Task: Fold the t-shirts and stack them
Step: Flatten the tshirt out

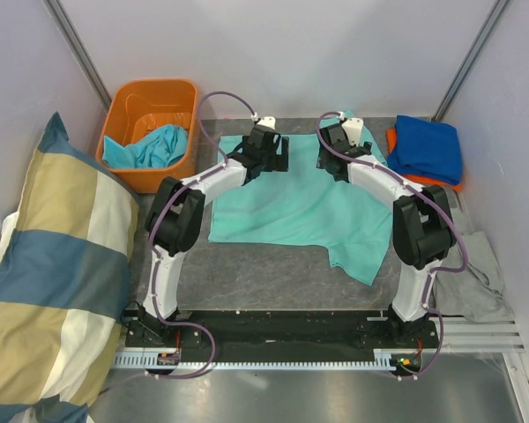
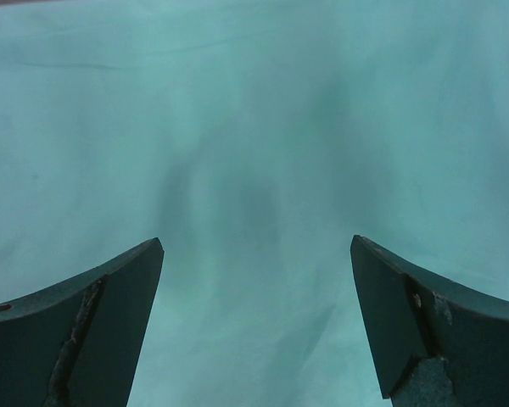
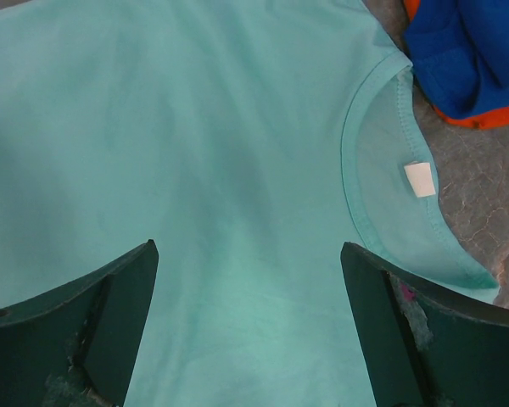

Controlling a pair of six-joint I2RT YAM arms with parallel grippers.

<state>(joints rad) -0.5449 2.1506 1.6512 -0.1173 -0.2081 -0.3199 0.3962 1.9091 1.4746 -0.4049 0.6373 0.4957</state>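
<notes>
Near side: mint-teal cotton t-shirt [image 1: 291,207] lies spread on the grey stone-look table [image 1: 273,273]. Its near edge is uneven, with a sleeve trailing at the near right. Not folded yet.

Mid: both tools hover over the shirt's far part. Left gripper [image 2: 256,246] has its jaws wide, nothing between them, plain fabric below. Right gripper [image 3: 248,248] is also wide and empty, just beside the ribbed collar [image 3: 356,144] with the white label [image 3: 418,179].

My read: the step is pinching the far edge for the first fold.
- Drop both together and bite both layers.
- Keep the right jaws off the collar opening, else only one layer lifts.
- Lift level and carry toward the near edge. The sleeve probably needs tucking.

Far: folded royal blue shirt [image 1: 428,148] sits on an orange one [image 1: 392,139] at far right. That's the stack. Orange plastic tub [image 1: 123,106] at far left holds turquoise shirts [image 1: 154,145].
</notes>
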